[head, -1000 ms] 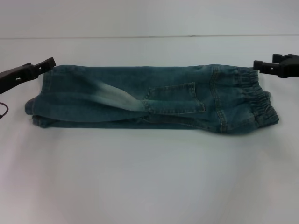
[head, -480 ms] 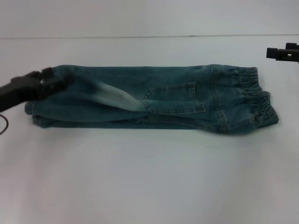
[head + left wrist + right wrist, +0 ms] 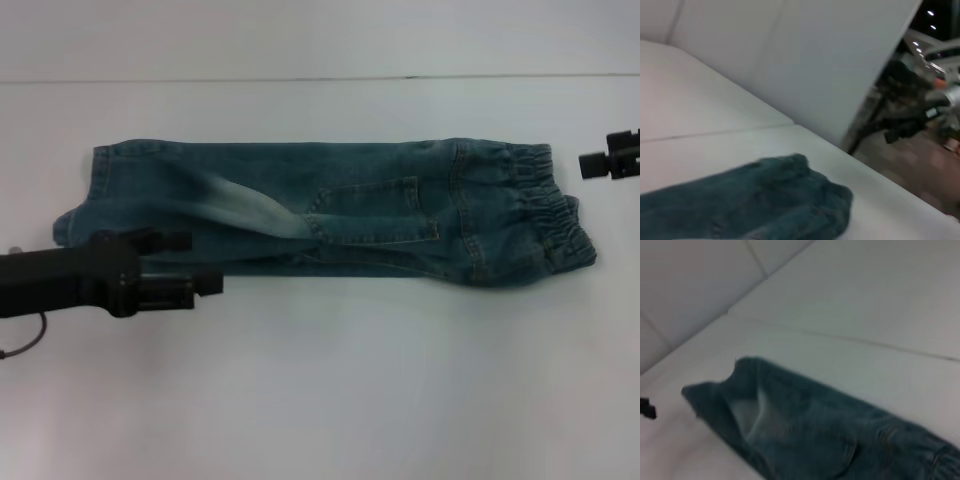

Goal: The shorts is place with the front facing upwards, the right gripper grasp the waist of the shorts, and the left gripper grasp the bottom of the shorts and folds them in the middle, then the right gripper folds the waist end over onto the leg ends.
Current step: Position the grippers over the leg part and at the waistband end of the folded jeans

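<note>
**Folded shorts lie flat, both grippers clear**

Head view: the long blue-green denim shorts [image 3: 330, 215], folded lengthwise, lie across the white worktop [image 3: 330, 390], with broad bare surface nearer the robot. The ruffled elastic waist [image 3: 545, 205] is at the right, the flat stitched leg ends [image 3: 85, 210] at the left. The black left gripper [image 3: 200, 262], fingers spread and holding nothing, hovers over the near-left edge. The black right gripper [image 3: 600, 163] sits apart from the waist; it is spread too.

Left wrist view: the puckered waist near the worktop's edge.

Right wrist view: a pale faded patch [image 3: 747, 417] by the legs.
</note>
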